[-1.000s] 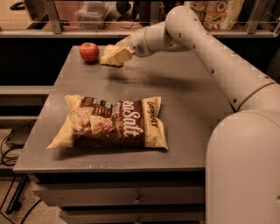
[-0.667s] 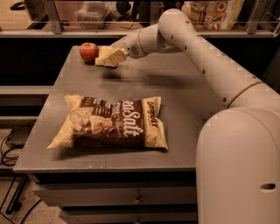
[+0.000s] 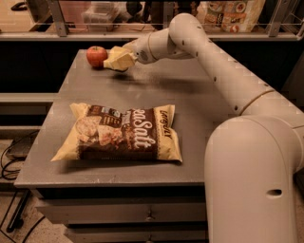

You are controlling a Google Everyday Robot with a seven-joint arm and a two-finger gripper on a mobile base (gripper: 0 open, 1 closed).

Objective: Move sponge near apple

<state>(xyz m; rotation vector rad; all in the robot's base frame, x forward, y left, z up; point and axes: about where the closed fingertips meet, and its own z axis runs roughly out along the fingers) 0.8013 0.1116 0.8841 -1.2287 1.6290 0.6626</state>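
Observation:
A small red apple (image 3: 96, 56) sits on the grey table (image 3: 190, 109) at its far left corner. My gripper (image 3: 124, 56) reaches in from the right and is opening around the pale yellow sponge (image 3: 117, 60). The sponge is right beside the apple on its right side. I cannot tell whether the sponge touches the apple or the table.
A large yellow-and-brown chip bag (image 3: 122, 132) lies flat at the table's front centre. My cream arm (image 3: 223, 76) spans the right side of the table. A shelf rail with packaged goods (image 3: 232, 14) runs behind the table. Cables (image 3: 14, 161) hang left of the table.
My gripper has carried the sponge a little to the left, closer to the apple. The apple and chip bag have not moved.

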